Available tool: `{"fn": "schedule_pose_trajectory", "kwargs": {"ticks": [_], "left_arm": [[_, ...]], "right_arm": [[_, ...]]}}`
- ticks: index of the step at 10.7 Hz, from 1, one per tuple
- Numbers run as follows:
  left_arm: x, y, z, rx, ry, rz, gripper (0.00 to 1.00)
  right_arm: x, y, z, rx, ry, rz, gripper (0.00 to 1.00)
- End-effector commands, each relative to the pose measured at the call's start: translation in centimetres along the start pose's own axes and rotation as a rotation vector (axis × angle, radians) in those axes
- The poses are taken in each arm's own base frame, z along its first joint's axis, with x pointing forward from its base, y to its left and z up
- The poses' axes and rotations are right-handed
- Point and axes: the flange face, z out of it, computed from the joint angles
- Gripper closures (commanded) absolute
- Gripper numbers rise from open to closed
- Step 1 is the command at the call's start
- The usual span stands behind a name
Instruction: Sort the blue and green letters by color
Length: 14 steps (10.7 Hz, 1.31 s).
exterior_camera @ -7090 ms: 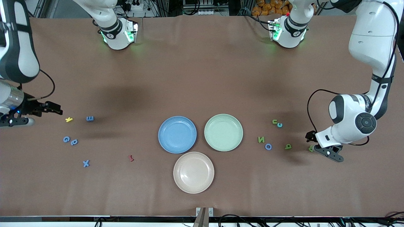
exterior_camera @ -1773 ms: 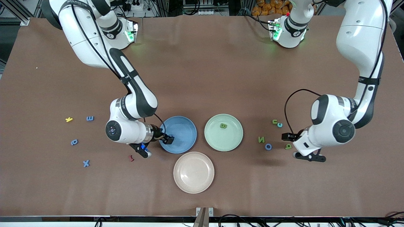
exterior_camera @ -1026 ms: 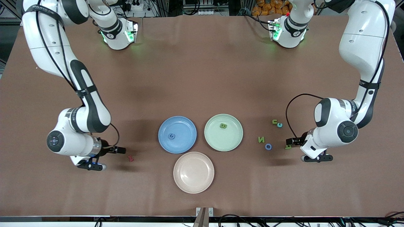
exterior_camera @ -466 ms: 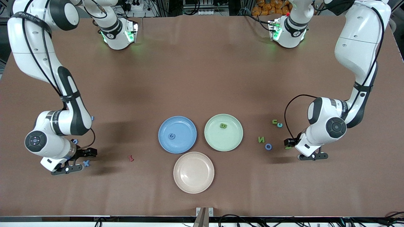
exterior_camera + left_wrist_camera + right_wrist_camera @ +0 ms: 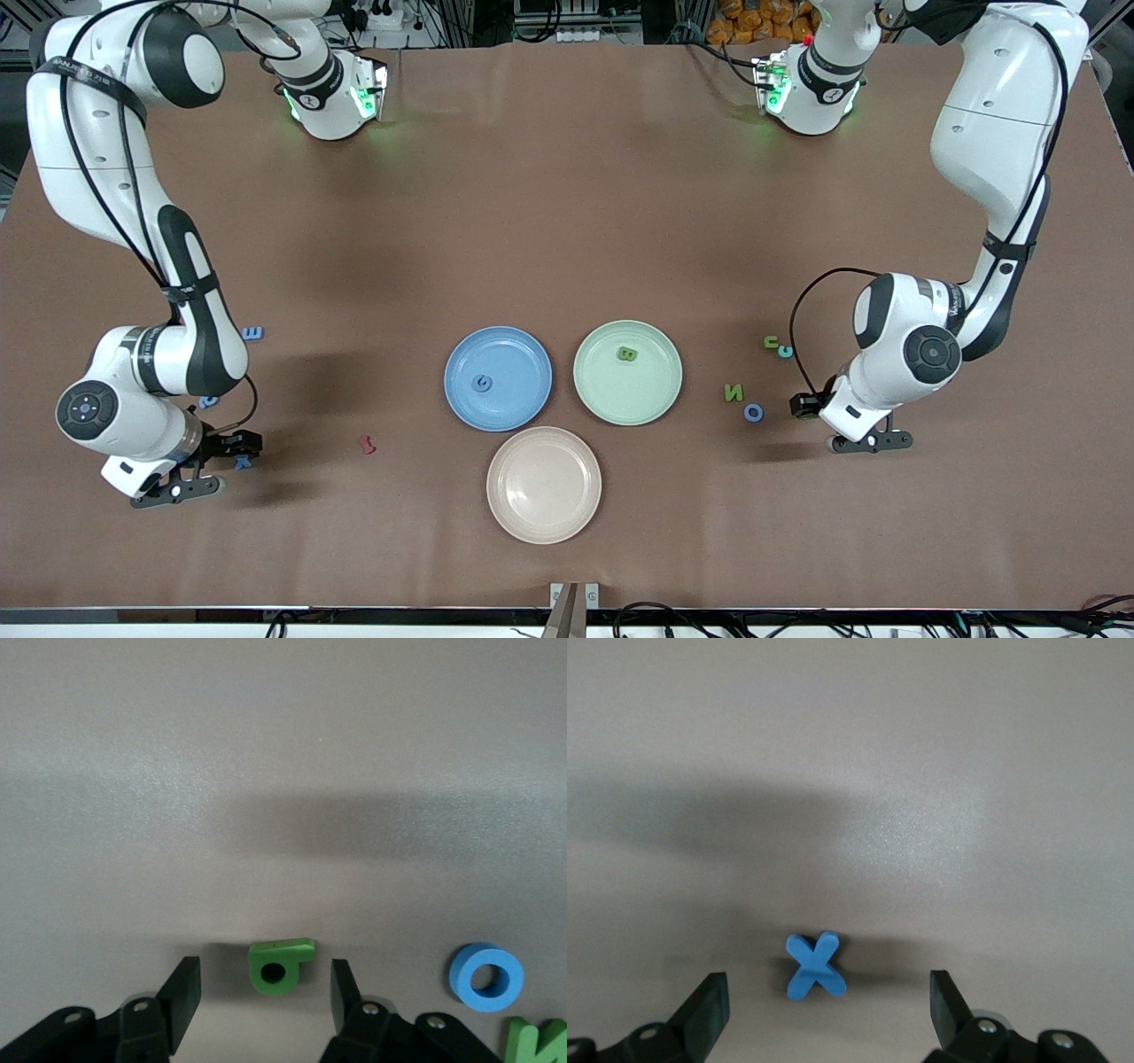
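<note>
- Left gripper point(image 5: 266, 992) low over the desk point(image 5: 567, 221) — jaws apart, astride green P point(image 5: 279, 966), not touching.
- Right gripper point(image 5: 828, 1005) — jaws wide, astride blue X point(image 5: 814, 966).

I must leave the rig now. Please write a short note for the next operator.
Left gripper: open, straddling a green letter on the table, not gripping.
Right gripper: open around the blue X.
Done: blue G on blue plate, green B on green plate.
Left: green N, blue O, blue E, the others.
</note>
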Motion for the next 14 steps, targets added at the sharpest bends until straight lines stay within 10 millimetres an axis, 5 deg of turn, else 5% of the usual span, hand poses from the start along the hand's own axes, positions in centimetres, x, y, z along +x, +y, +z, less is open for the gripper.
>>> {"fn": "schedule_pose_trajectory", "kwargs": {"ticks": [1,5,7,8,12,14], "left_arm": [[-0.3,0.7,0.5,0.017,0.012,-0.008,0.36],[-0.3,0.7,0.6,0.053,0.029,0.002,0.37],[-0.2,0.6,0.6,0.053,0.029,-0.001,0.39],[-0.2,0.6,0.6,0.053,0.029,-0.001,0.40],[-0.2,0.6,0.5,0.053,0.030,-0.001,0.40],[-0.2,0.6,0.5,0.053,0.030,0.000,0.40]], "right_arm": [[0.6,0.1,0.6,0.039,0.016,0.036,0.00],[0.2,-0.2,1.9,0.048,-0.001,0.052,0.00],[0.2,-0.2,2.1,0.050,-0.005,0.051,0.79],[0.1,-0.2,2.2,0.055,-0.004,0.056,1.00],[0.1,-0.4,1.9,0.073,-0.007,0.070,1.00],[0.7,-2.2,0.0,0.106,-0.030,0.103,1.00]]}}
